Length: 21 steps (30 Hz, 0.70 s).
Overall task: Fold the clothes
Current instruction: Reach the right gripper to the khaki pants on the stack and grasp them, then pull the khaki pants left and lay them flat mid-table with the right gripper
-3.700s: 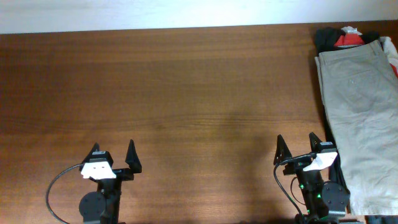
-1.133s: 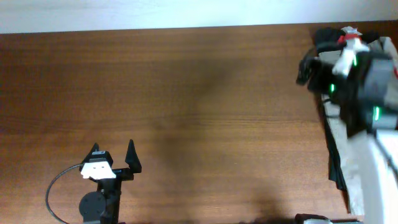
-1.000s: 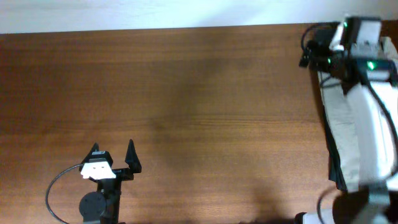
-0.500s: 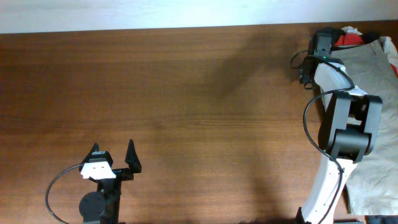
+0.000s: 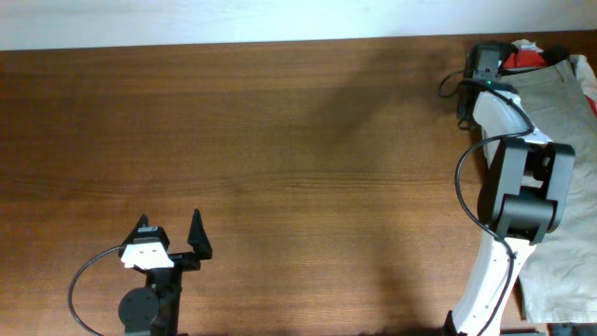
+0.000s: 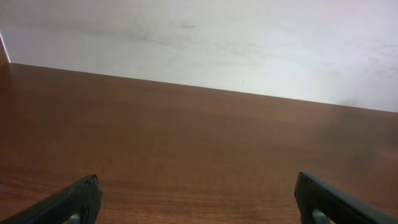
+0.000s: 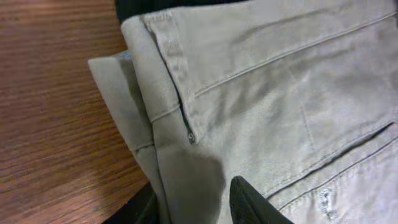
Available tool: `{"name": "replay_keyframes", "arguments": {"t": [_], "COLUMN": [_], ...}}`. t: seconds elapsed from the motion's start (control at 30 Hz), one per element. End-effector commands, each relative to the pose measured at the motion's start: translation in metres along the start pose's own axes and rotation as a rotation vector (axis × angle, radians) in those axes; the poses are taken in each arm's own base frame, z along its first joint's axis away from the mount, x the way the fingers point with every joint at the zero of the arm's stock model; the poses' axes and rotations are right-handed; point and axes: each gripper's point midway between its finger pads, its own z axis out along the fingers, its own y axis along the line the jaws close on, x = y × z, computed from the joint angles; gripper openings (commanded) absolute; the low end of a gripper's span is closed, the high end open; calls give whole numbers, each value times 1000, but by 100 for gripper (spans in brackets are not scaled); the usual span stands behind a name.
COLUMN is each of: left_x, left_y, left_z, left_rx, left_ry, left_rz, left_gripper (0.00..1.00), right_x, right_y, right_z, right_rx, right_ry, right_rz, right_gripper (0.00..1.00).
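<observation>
A pile of clothes lies at the table's far right, with khaki trousers [image 5: 560, 117] on top. My right gripper [image 5: 483, 67] reaches to their far left corner. In the right wrist view its jaws [image 7: 196, 208] pinch a fold of the khaki trousers [image 7: 267, 93] at the waistband edge, with cloth filling the gap between the two black fingers. My left gripper [image 5: 169, 224] rests near the front left, wide open, and its wrist view shows only bare wood between the fingers [image 6: 74, 202].
Black cloth [image 7: 134, 6] and a red garment [image 5: 520, 61] stick out from under the trousers at the far end of the pile. The brown table [image 5: 280, 140] meets a white wall [image 6: 199, 43] at the back.
My right arm has swung from the table's front to the far right corner and its jaws have narrowed onto the trousers' waistband. The left arm has stayed still.
</observation>
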Motion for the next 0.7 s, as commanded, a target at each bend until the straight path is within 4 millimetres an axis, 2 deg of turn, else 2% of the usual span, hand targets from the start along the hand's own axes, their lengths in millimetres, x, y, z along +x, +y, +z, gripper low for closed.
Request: {"name": "replay_keyframes", "arguments": {"t": [0.0, 0.1, 0.13, 0.27, 0.33, 0.4, 0.47, 0.53, 0.6, 0.63, 0.67], "left_x": [2, 2, 2, 2, 2, 2, 2, 2, 2, 2, 2], "left_y": [0, 0, 0, 0, 0, 0, 0, 0, 0, 0, 0], "left_z": [0, 0, 0, 0, 0, 0, 0, 0, 0, 0, 0], "left_rx": [-1, -1, -1, -1, 0, -1, -1, -1, 0, -1, -1], "left_ry": [0, 0, 0, 0, 0, 0, 0, 0, 0, 0, 0], "left_rz": [-1, -1, -1, -1, -1, -1, -1, -1, -1, -1, -1], "left_gripper": [99, 99, 99, 99, 99, 99, 99, 99, 99, 99, 99], "right_x": [-13, -16, -15, -15, -21, -35, -49, -66, -84, -89, -95], "right_y": [-14, -16, -16, -18, -31, -49, -73, -101, -97, -86, -62], "right_z": [-11, -15, -15, -19, -36, -67, -107, -167, -239, -262, -293], "right_rx": [27, 24, 24, 25, 32, 32, 33, 15, -117, -183, -289], "right_ry": [-24, -32, -28, -27, -43, -89, -149, -251, -388, -433, -487], "right_rz": [79, 83, 80, 88, 172, 222, 255, 303, 311, 297, 263], "right_gripper": [36, 10, 5, 4, 4, 4, 4, 4, 4, 4, 4]}}
